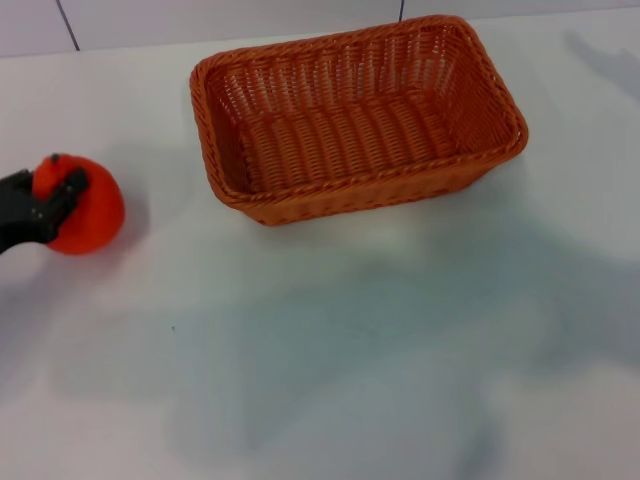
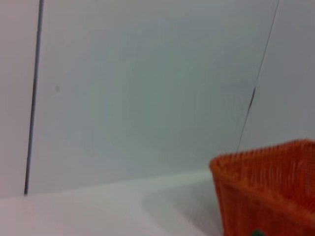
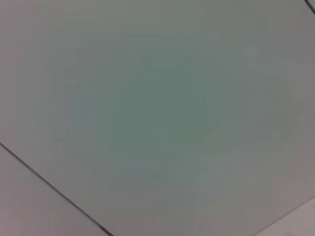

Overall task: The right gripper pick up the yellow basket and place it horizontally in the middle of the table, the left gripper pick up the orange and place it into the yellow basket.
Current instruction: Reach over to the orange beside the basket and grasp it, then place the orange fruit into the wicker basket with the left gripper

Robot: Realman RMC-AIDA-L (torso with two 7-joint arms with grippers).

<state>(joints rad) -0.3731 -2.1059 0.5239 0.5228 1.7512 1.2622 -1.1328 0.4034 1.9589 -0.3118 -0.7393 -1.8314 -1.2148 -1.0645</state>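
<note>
Orange-brown woven wicker basket (image 1: 358,120): rectangular, with a braided rim and rounded corners; it stands upright, mouth up, on the far middle part of the desk.
Basket contents: only its own woven floor shows inside.
Basket long axis: runs roughly across the head view from the robot's left to its right, slightly skewed, the right end lying a little farther from the robot than the left end.
Basket in the left wrist view (image 2: 268,191): one corner and a stretch of woven wall show, standing on the pale surface before a grey-white wall.
Small bright orange fruit (image 1: 88,208): round with a raised neck; it is at the left edge of the head view, well apart from the basket and outside it, low over or on the desk; which of the two cannot be told.
Fruit's neck: tilts up and toward the robot's left, into the pincer.
Left black two-finger pincer (image 1: 55,198): comes in from the left edge, its fingers clamped on the neck end of the orange fruit.
Right pincer: not seen in any view; the right wrist view shows only a plain pale surface crossed by a thin dark seam.
White smooth desk (image 1: 330,350): carries the basket, with soft grey shadows on its near half.
</note>
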